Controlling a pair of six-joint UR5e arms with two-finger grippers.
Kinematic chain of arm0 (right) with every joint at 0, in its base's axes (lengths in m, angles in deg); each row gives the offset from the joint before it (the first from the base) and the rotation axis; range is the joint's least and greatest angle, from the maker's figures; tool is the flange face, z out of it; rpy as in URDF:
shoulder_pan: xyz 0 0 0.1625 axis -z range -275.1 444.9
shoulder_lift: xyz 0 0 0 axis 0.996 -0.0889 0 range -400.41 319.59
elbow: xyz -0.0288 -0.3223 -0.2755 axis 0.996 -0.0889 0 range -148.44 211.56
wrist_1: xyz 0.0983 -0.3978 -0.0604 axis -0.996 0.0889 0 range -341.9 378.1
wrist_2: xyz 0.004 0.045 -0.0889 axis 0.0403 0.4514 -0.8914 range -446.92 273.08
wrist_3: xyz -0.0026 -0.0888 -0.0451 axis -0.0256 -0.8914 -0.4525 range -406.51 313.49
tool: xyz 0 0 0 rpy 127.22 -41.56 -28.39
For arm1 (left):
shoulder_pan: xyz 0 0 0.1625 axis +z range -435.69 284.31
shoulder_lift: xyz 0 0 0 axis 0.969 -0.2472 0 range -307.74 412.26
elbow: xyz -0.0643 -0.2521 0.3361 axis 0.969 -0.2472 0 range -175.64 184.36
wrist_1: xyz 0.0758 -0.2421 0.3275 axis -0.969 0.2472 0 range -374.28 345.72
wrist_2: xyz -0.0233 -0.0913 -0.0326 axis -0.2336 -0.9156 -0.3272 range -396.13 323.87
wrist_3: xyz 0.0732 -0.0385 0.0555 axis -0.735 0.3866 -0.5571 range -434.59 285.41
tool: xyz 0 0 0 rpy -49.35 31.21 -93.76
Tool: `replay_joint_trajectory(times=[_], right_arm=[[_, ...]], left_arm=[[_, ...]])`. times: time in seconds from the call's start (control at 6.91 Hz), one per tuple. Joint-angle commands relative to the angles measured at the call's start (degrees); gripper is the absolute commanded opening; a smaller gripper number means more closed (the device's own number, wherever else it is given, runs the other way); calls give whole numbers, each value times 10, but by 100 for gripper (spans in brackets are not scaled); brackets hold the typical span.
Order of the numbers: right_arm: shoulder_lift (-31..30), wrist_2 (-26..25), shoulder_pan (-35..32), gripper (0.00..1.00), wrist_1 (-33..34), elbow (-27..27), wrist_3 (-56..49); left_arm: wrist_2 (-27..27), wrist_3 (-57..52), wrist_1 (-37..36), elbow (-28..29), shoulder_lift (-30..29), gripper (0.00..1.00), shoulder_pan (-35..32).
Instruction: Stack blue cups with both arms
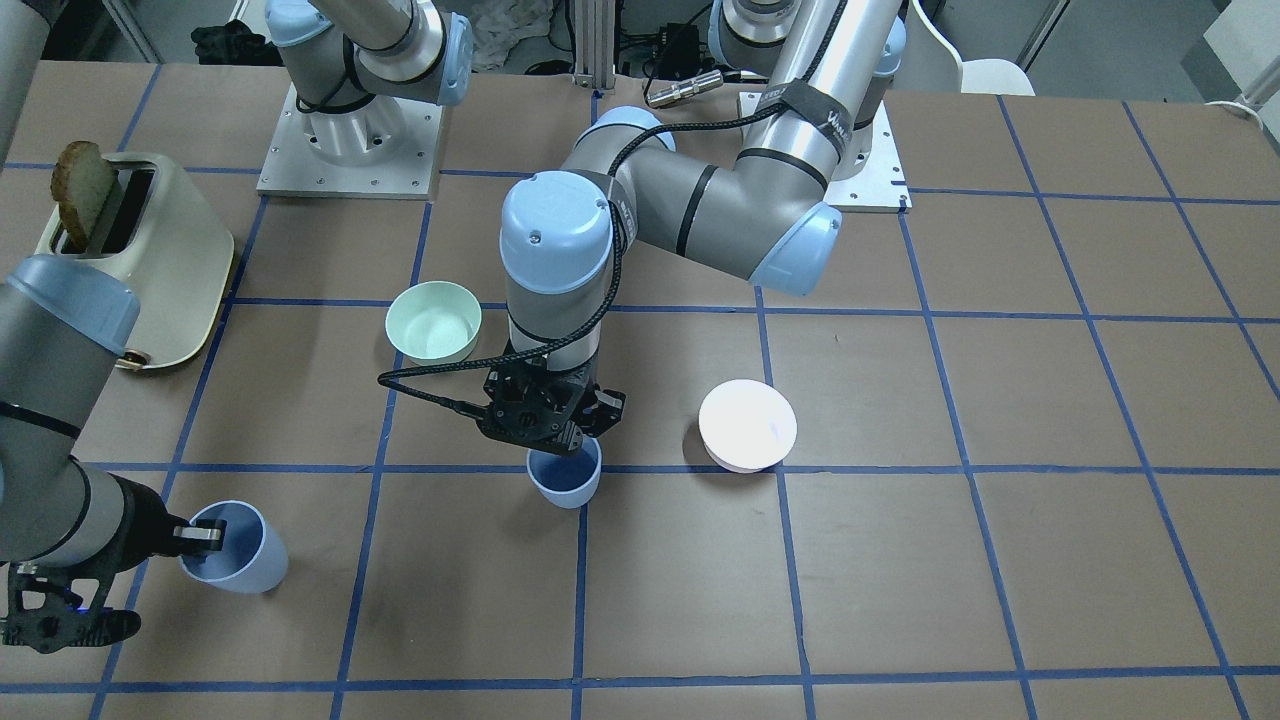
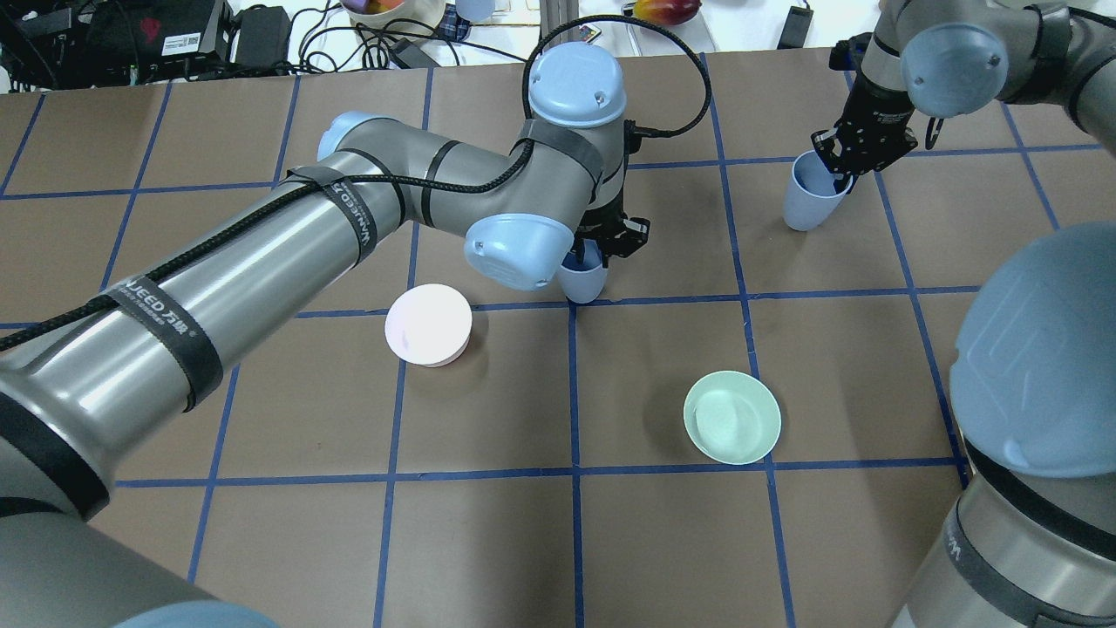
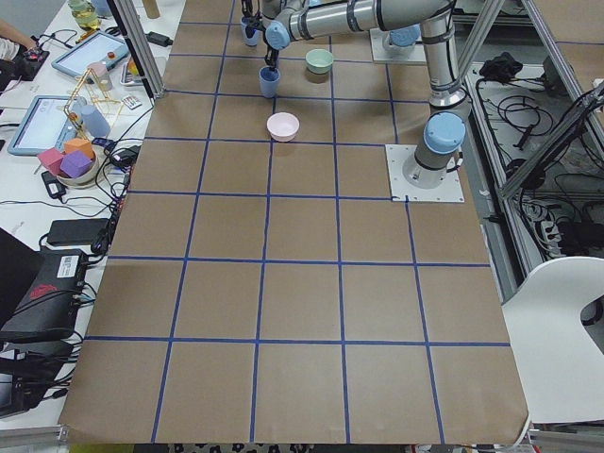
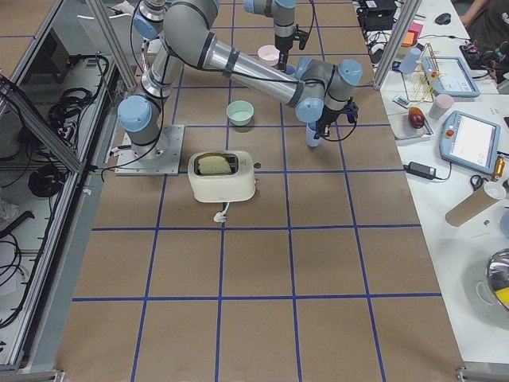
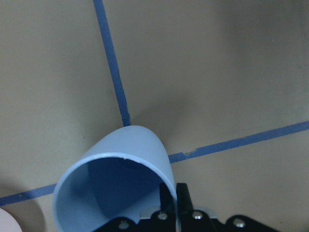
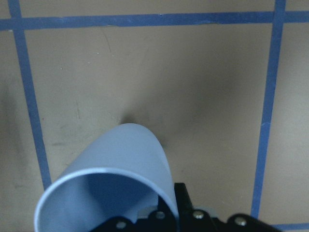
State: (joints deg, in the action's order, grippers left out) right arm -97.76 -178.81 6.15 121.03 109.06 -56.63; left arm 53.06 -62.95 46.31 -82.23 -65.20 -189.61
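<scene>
My left arm (image 1: 680, 210) stretched out over the middle of the table (image 1: 1000, 400), wrist pointing straight down. My left gripper (image 5: 175, 203) pinched the wall of a cup (image 1: 565, 482), one finger inside and one outside. That cup stood at a crossing of tape lines (image 1: 900, 468), between the pink bowl (image 1: 747, 425) and the green bowl (image 1: 433, 320). My right arm (image 1: 50, 400) extended far forward. My right gripper (image 1: 205, 535) clamped the rim of the second cup (image 1: 245, 555) the same way. That cup was tilted, well apart from the first.
</scene>
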Motion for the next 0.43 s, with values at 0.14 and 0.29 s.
replay_joint_trajectory(times=[0.14,0.29], right_arm=[[-46,10,-1,0,-70,-16,0],[-64,52,-3,0,-95,-16,8]], left_arm=[[-28,-7,108,1,94,100,60],[-22,-39,206,-1,144,100,83]])
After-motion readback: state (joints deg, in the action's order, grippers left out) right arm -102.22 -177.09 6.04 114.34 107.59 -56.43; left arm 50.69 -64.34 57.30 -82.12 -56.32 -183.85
